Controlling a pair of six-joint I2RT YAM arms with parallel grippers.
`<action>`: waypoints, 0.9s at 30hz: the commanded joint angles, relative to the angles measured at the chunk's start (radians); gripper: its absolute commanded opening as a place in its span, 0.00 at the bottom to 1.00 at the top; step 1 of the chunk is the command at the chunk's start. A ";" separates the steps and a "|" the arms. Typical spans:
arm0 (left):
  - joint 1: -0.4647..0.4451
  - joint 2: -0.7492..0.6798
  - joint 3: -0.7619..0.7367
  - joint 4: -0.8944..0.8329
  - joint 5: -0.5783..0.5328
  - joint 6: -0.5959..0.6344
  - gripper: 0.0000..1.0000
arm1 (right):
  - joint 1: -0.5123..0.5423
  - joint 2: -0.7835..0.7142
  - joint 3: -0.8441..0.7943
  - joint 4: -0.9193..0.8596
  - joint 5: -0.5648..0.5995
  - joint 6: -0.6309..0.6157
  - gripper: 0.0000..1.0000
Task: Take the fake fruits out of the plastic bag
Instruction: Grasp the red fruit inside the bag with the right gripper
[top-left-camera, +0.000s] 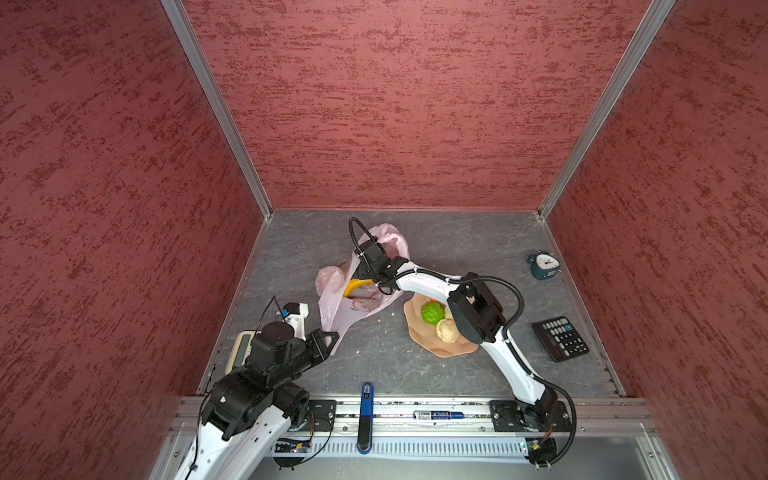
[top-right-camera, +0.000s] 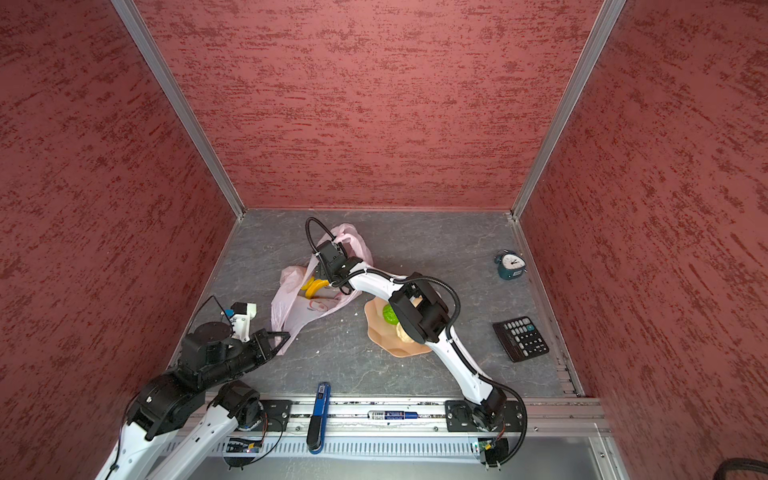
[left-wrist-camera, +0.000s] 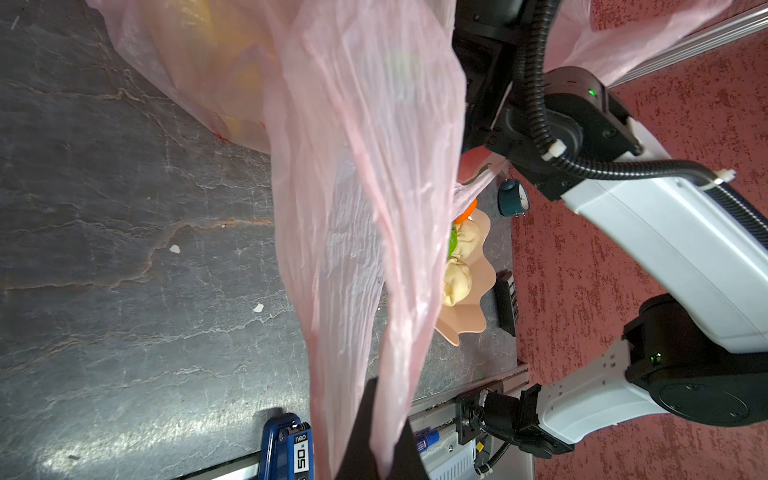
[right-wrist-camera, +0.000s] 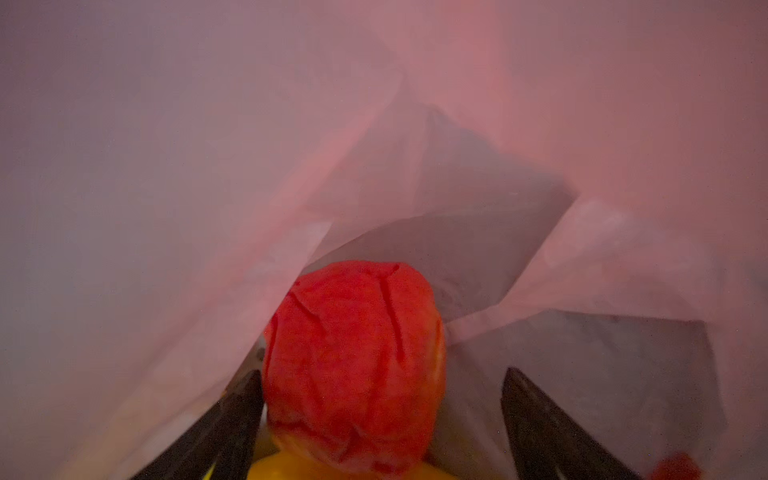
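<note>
1. Right gripper (right-wrist-camera: 382, 374) is inside the plastic bag (top-left-camera: 338, 309), jaws spread either side of the red lumpy ball (right-wrist-camera: 353, 365), nothing gripped.
2. Left gripper (left-wrist-camera: 374, 440) is clenched on the bag's edge, film stretched.
3. Step, I reckon: grabbing the red ball. The banana (top-right-camera: 316, 286) is also in the bag; the green ball (top-left-camera: 432, 312) and a cream ball (top-left-camera: 447, 330) lie in the peach dish (top-left-camera: 440, 351).
4. Next I close on the ball, catch no film, and lift clear.

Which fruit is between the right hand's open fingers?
The red lumpy ball, inside the plastic bag; the green ball and cream balls sit out on the dish.
</note>
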 joint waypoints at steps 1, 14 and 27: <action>-0.005 -0.018 -0.016 0.024 0.025 0.014 0.01 | -0.013 0.038 0.067 0.048 -0.038 0.004 0.89; -0.005 -0.013 -0.044 0.099 0.005 0.001 0.01 | -0.025 -0.020 0.005 0.106 -0.109 -0.019 0.38; 0.009 0.299 0.014 0.427 -0.023 0.104 0.01 | -0.019 -0.457 -0.437 0.153 -0.218 -0.099 0.25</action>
